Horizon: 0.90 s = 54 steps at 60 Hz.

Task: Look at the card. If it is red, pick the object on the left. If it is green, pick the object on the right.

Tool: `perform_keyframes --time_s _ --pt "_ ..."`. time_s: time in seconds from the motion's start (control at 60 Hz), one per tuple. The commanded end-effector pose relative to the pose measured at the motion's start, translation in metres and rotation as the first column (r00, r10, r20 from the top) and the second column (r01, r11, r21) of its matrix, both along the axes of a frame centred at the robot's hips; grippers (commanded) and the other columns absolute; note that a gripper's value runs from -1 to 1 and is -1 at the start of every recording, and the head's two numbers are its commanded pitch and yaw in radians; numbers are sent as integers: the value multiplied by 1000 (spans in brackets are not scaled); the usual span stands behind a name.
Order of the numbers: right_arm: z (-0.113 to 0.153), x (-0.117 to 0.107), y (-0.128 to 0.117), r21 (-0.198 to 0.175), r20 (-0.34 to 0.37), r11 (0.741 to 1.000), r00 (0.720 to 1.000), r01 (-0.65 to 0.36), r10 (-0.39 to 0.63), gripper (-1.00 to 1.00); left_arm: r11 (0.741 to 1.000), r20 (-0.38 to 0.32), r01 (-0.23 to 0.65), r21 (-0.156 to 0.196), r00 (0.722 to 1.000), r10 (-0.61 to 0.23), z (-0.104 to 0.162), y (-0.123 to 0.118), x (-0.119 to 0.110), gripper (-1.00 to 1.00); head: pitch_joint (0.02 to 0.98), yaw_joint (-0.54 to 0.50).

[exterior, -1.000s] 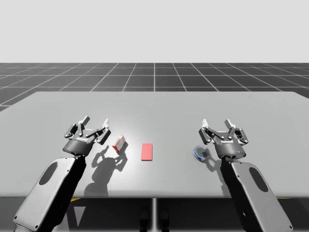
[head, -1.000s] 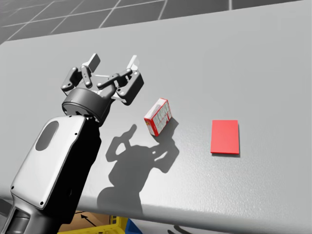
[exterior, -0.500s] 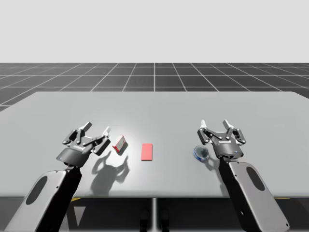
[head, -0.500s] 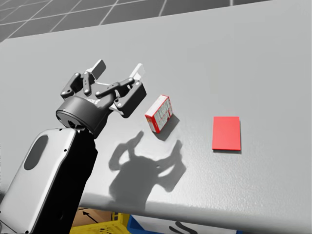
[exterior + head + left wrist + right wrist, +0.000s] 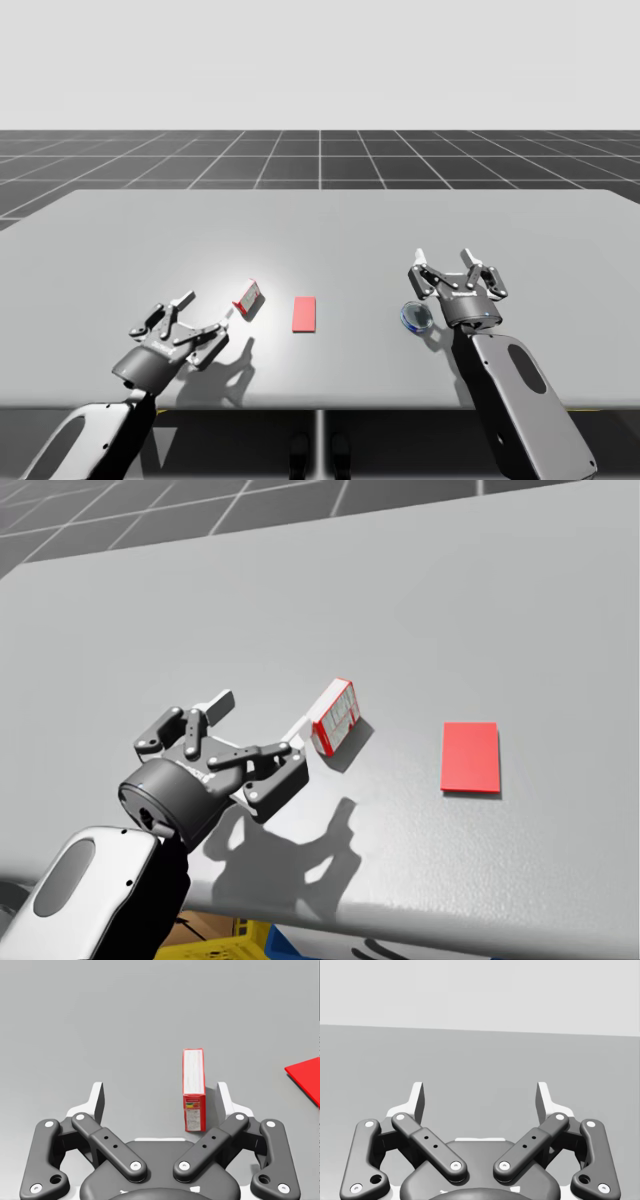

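Note:
The card [image 5: 305,313] lies flat at the table's middle and is red; it also shows as the card [image 5: 470,757] and a corner of the card [image 5: 307,1080]. Left of it stands a small red and white box [image 5: 249,298], [image 5: 335,715]. Right of the card lies a blue round object [image 5: 416,318]. My left gripper [image 5: 207,307], [image 5: 260,715] is open, low over the table, just short of the box. In the left wrist view the box [image 5: 193,1087] stands ahead of the gripper [image 5: 160,1097], near one fingertip, untouched. My right gripper [image 5: 447,262], [image 5: 480,1097] is open beside the blue object.
The grey table [image 5: 320,230] stretches wide behind the objects, with its front edge close under both arms. A yellow and blue crate [image 5: 235,942] shows below the table's front edge. A dark gridded floor lies beyond the table.
My left gripper has drawn back toward the table's front edge, dropped lower and now points at the box. My head has turned slightly. The right arm has barely moved.

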State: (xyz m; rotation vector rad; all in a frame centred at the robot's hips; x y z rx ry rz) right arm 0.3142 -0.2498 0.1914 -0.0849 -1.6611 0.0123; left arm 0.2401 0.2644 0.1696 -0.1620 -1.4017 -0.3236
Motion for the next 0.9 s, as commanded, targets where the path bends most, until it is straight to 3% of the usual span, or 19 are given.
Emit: perform_keyframes --time_s 0.017,0.283,0.6,0.9 --pt "0 1 -1 -3 4 1000 1000 -2 2 -1000 1000 -54 21 10 998 -20 -19 -5 -2 -1000 840 327" --pt "1 0 -2 -1 4 1000 1000 -2 2 -1000 999 -95 34 -3 995 -34 -30 -18 14 -1000 839 321" --pt "1 0 -2 1 3 1000 1000 -6 6 -1000 999 -118 34 17 993 -31 -35 -32 40 -1000 839 314" --pt "1 0 -1 5 4 1000 1000 -8 8 -1000 999 -147 26 -21 989 -29 -40 -37 60 -1000 834 307"
